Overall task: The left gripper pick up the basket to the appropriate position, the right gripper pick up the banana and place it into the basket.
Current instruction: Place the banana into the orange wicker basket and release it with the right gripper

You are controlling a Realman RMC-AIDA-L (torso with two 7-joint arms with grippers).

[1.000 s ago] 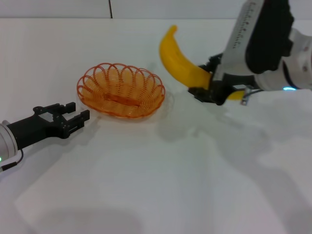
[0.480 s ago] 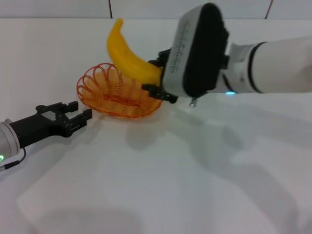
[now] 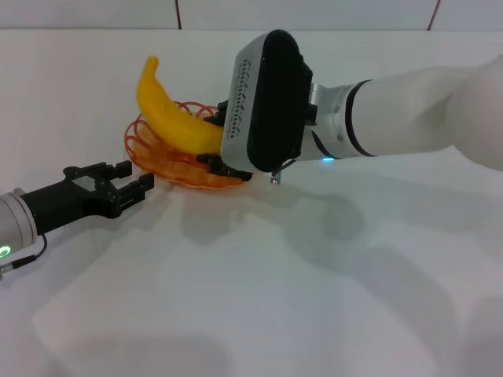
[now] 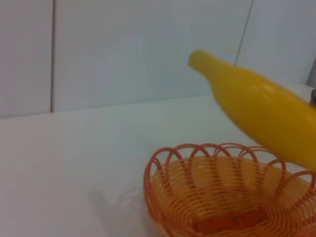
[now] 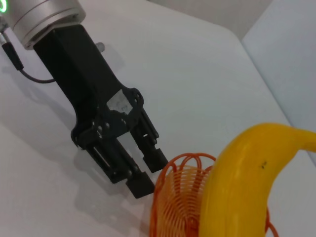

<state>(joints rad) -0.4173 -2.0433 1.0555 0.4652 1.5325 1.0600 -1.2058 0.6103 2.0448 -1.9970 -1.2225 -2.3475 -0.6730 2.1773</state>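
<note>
Basket in place and only the release left, it seems: the right gripper point(image 3: 211, 148), clamped on the banana point(image 3: 174, 119), holds it tilted over the basket point(image 3: 155, 155) on the white table point(image 3: 259, 283), while the left gripper point(image 3: 135, 180) waits beside it, fingers apart and empty.

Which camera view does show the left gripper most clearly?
The right wrist view shows it best: the left gripper appears whole and close, its fingers open beside the basket. The head view shows it smaller, low near the basket's rim. The left wrist view shows none of it, only basket and banana.
</note>
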